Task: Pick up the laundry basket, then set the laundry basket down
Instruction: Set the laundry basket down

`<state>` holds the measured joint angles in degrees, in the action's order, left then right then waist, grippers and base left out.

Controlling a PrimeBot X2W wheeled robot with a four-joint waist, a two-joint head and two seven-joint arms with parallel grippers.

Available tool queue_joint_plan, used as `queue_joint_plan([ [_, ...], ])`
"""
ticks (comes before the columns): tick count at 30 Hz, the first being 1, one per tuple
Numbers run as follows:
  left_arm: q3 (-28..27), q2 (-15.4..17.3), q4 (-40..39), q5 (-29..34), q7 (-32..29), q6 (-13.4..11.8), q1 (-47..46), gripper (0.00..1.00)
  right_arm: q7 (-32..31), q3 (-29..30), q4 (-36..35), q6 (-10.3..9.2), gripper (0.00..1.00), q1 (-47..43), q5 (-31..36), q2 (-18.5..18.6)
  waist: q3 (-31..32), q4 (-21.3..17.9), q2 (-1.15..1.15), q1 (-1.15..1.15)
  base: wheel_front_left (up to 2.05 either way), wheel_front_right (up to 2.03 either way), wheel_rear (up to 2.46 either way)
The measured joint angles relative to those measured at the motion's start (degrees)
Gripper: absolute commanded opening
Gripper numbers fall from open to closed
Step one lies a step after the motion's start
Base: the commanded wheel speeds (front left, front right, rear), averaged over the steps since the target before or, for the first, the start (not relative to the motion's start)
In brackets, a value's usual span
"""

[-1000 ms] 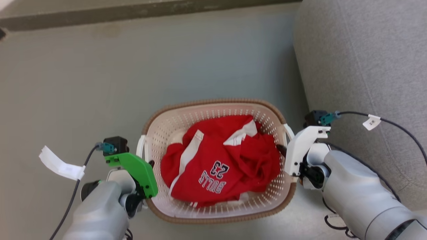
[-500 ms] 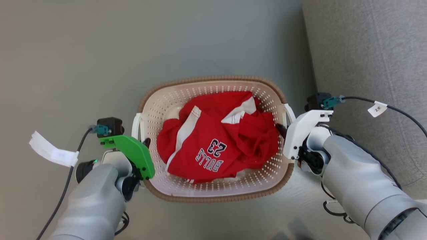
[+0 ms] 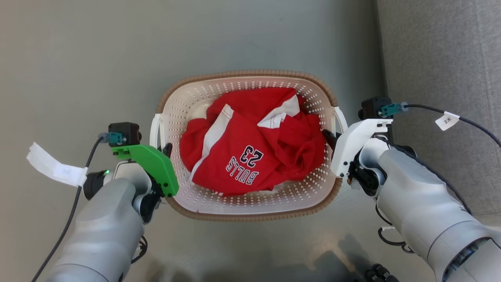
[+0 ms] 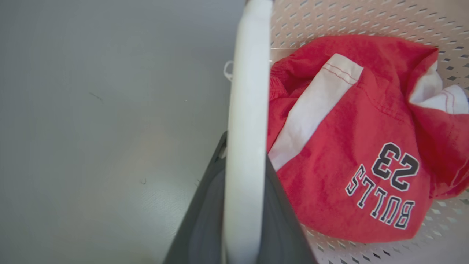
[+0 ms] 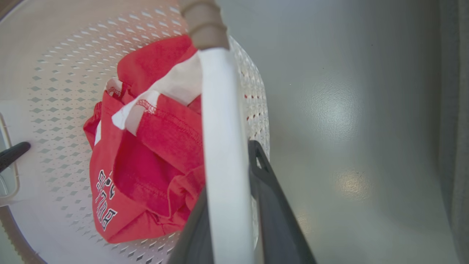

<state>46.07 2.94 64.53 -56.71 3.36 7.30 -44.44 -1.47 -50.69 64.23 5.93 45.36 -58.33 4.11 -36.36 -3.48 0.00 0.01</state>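
Note:
The laundry basket [image 3: 242, 73], cream with perforated walls and a brown rim, sits between my two arms in the head view. A red "BULLS 23" jersey [image 3: 254, 156] lies crumpled inside it. My left gripper [image 3: 167, 149] is shut on the white left handle [image 4: 245, 128], whose bar runs between the dark fingers [image 4: 205, 220]. On the other side, my right gripper [image 3: 328, 137] is shut on the white right handle [image 5: 223, 146], with one dark finger [image 5: 271, 205] beside the bar. Whether the basket's base touches the floor is hidden.
A grey fabric sofa [image 3: 442, 58] stands close to the right of the basket and my right arm. Smooth grey floor [image 3: 98, 58] spreads to the left and beyond the basket. Cables with paper tags hang from both wrists.
The head camera has shifted: the wall base at the top has left the picture. Basket and both grippers sit higher in the view. Both grips are unchanged.

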Motion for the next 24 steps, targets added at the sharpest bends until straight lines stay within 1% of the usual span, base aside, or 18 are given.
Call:
queue_joint_plan([
  [24,0.27,-0.05,0.53,0.52,3.85,0.0,-4.88,0.0,7.04,-0.73,-0.45,0.01,0.0,4.15,0.0,0.26,-9.42,0.43,0.0,-0.01,0.0,0.0,0.0],
])
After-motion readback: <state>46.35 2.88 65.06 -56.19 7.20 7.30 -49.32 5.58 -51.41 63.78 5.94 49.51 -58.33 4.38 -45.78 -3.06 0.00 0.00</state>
